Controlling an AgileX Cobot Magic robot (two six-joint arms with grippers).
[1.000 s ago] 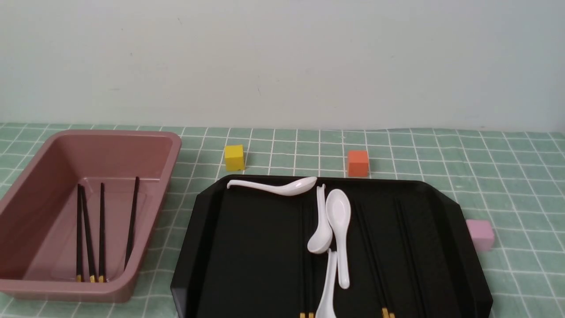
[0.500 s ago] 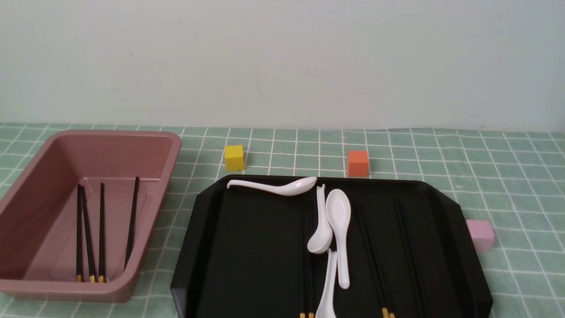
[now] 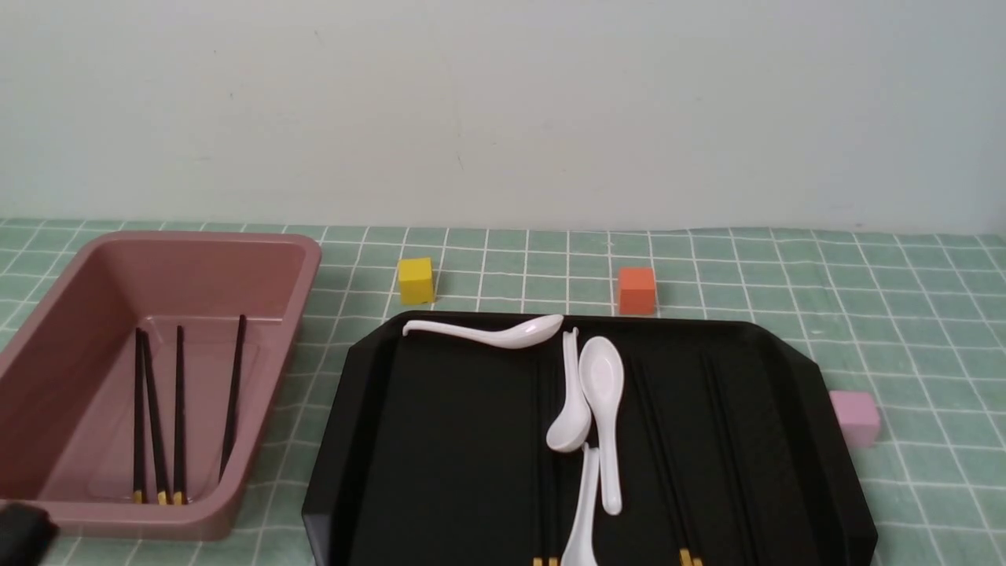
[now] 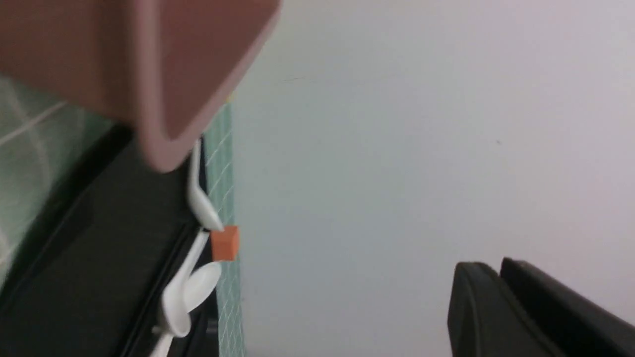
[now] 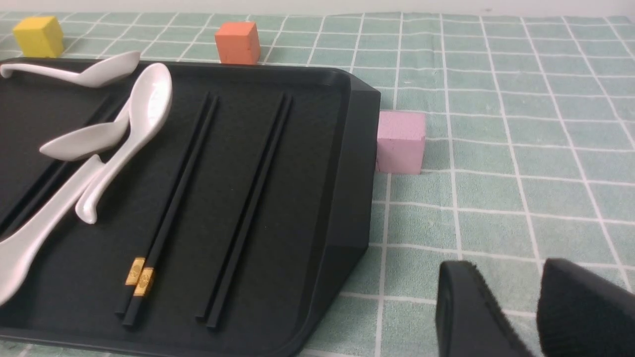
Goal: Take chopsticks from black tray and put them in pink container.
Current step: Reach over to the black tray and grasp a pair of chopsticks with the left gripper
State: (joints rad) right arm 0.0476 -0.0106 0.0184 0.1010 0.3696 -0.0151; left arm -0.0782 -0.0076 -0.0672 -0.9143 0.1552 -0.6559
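**Spotter:** What are you seeing, biggest first?

**Operator:** I'm looking at the tray filling the middle of the cloth, with the container standing just off its left side. Four sticks are lying in the container. More chopsticks are lying lengthwise in the tray's right half, and another pair is running under the spoons.

**Spotter:** Jaws?

**Operator:** The right gripper is hanging low off the tray's near right corner, jaws apart, holding nothing. The left gripper is sitting near the container's near side, jaws together, empty as far as I'm seeing.

**Spotter:** What's worrying you?

**Operator:** Black sticks on glossy black, so I'm risking closing beside a stick rather than on it. They're lying flat, so my fingertips may be scraping the tray and shoving it toward the container. The pairs are lying tight together, so one pinch may be lifting two and dropping one. Pulling the pair under the spoons is likely dragging a spoon along.

**Spotter:** Room?

**Operator:** The low rim is giving me easy entry from the right. The cloth there is lying open apart from the pink cube just beside the tray's side. The container's wall is standing tall, so I'm planning to carry high over it. The orange cube and yellow cube are sitting behind the tray, off my path.
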